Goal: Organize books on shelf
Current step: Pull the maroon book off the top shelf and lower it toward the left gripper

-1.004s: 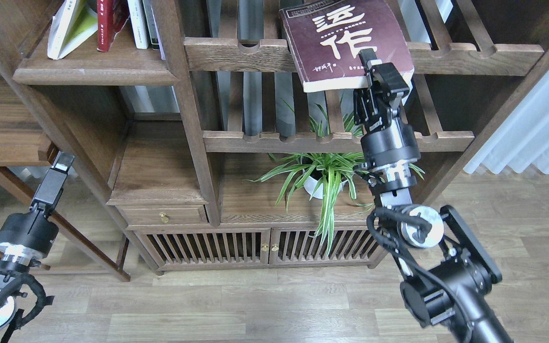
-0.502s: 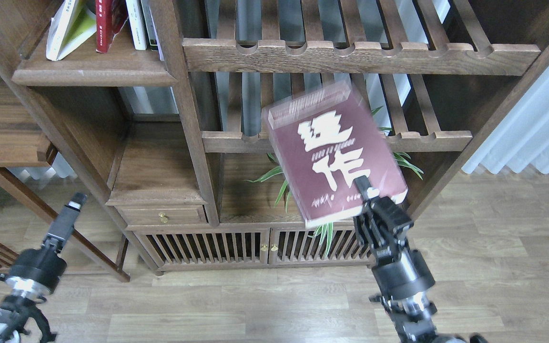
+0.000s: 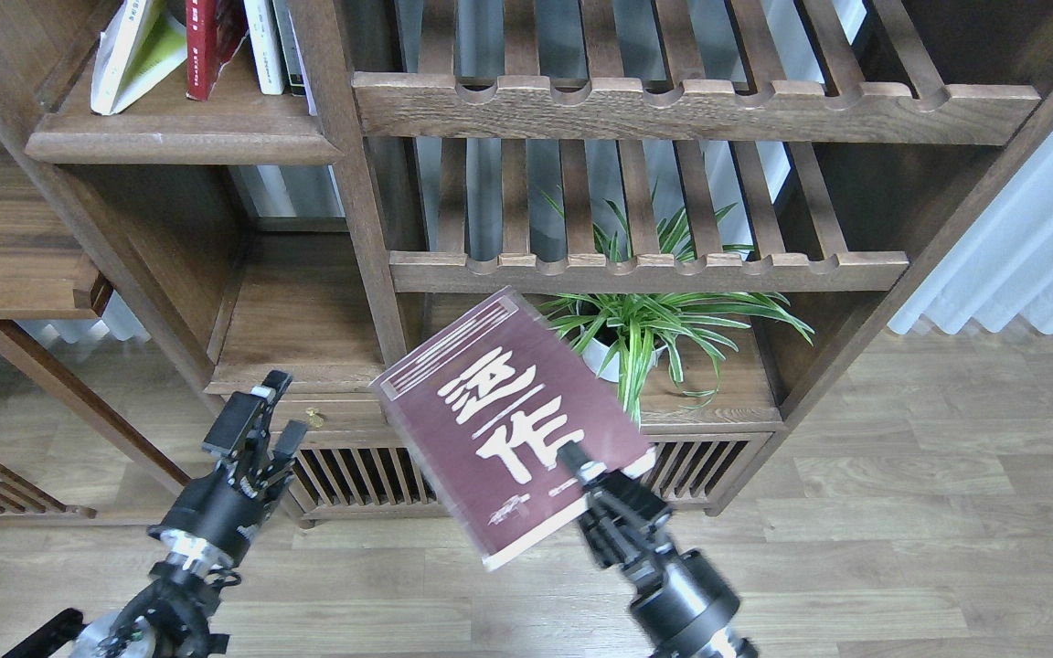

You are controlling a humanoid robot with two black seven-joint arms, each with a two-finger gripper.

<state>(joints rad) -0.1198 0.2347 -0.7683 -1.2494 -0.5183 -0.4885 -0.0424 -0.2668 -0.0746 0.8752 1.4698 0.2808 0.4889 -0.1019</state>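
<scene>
Since the earlier frames the maroon book has come off the upper slatted rack and dropped low, now in front of the cabinet doors, left of the potted plant. Right hand is clamped on the book's lower right edge, one finger lying across the cover beside the white characters. Book is tilted, cover up, spine side toward lower left, clear of every shelf and rack.

Left hand has come down and swung inward; it sits just left of the book, in front of the small drawer, fingers slightly apart, holding nothing.

Shelf at upper left carries the other books: lime-yellow book leaning at the left end, red book upright next to it, then a few pale spines against the post.

Lower slatted rack sits above the plant. Wood floor below.
</scene>
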